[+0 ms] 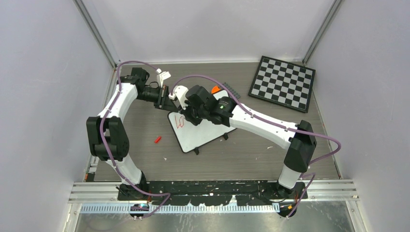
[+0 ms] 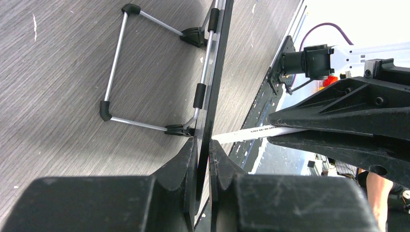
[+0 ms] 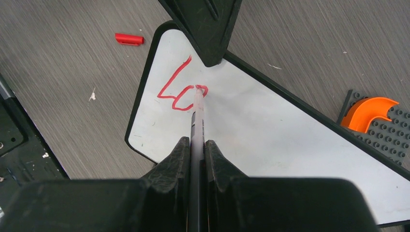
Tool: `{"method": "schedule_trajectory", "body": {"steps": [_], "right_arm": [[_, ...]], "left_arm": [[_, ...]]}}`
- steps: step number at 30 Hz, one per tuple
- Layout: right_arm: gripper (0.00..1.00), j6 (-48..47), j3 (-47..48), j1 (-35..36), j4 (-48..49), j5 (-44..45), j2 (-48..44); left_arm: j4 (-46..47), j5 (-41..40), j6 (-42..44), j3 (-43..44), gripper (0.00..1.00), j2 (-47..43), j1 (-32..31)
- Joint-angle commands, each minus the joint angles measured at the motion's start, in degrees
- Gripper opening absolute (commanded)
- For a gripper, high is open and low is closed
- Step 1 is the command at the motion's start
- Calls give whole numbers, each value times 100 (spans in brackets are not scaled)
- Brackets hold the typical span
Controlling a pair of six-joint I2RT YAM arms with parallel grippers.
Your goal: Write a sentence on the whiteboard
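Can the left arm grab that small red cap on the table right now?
Probably not: the left fingers are shut on the black-rimmed white whiteboard, though the small red cap lies unobstructed.

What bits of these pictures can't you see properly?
- Top view: the right arm covers the far part of the whiteboard; the red letters are too small to read.
- Left wrist view: the whiteboard is edge-on, so its writing side is hidden.
- Right wrist view: the marker covers part of the letter at its tip; the picture's edge cuts off the whiteboard's right end.
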Motion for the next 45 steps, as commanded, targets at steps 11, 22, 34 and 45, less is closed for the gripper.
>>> {"method": "schedule_trajectory", "body": {"steps": [11, 22, 34, 45], "right_arm": [[0, -81, -106, -102, 171, 172, -275], [0, -60, -409, -202, 164, 129, -369], [0, -3, -685, -201, 204, 70, -457], [0, -115, -113, -384, 176, 185, -310]], "left_arm": [[-1, -175, -79, 170, 0, -6, 22], [16, -180, -80, 170, 0, 18, 24], [34, -202, -92, 136, 0, -8, 24], [34, -212, -110, 149, 0, -7, 27]]}}
